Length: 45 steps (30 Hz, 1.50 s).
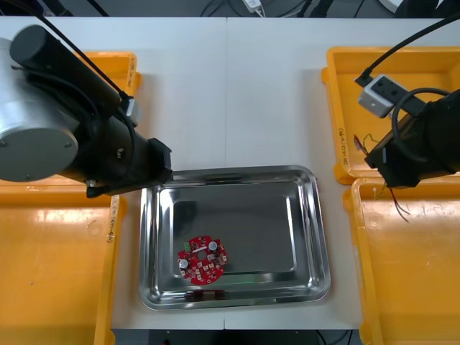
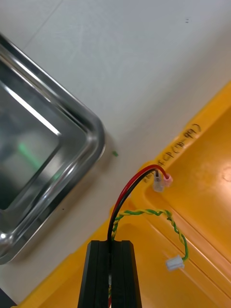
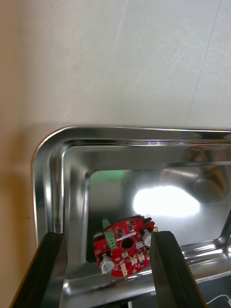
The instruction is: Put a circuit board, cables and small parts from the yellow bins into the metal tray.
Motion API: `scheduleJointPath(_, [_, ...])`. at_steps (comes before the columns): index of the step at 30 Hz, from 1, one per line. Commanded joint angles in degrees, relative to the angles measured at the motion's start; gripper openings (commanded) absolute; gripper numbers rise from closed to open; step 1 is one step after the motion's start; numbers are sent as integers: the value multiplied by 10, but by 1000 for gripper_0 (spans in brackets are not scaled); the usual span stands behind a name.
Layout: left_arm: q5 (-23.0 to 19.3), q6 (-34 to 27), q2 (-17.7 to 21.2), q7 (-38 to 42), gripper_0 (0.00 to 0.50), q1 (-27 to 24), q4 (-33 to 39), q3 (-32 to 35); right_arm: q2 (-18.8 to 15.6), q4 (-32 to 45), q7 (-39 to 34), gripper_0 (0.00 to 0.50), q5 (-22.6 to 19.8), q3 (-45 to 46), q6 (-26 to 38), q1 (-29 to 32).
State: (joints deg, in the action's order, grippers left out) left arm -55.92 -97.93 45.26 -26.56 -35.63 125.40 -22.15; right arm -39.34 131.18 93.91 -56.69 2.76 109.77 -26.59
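Right gripper (image 2: pixel 109 248) is clamped on cables (image 2: pixel 162 182) over a yellow bin (image 2: pixel 207 159); left gripper (image 3: pixel 108 236) is held open over the metal tray (image 3: pixel 57 154).

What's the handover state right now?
Left pincer: open, holding nothing, at the far-left corner of the metal tray.
Right pincer: shut on cables, over the right yellow bins, short of the tray.
Done: circuit board lies in the tray, near-left.
To do: drop the cables in, then small parts.
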Motion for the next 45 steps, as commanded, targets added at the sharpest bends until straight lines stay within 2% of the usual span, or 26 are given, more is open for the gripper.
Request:
scheduleJointPath(1, [-43, -21, 46, -6, 500, -55, -12, 32, 28, 35, 14, 0, 5, -47, 2, -21])
scheduleJointPath(9, [-82, -33, 90, -71, 500, -103, -85, 32, 48, 56, 20, 0, 7, -115, 2, -28])
scheduleJointPath(18, [-88, -35, 118, -174, 500, -142, -194, 32, 54, 91, 29, 0, 25, -189, 2, -35])
scheduleJointPath(29, [-46, -21, 134, -268, 500, -162, -305, 41, 76, 101, 45, 0, 93, -297, 2, -43])
scheduleJointPath(38, [-3, 23, 142, -358, 500, -162, -398, 62, 76, 101, 71, 0, 159, -391, 2, -43])
scheduleJointPath(45, [25, 68, 144, -425, 500, -162, -459, 76, 75, 80, 105, 0, 166, -415, 2, -43])
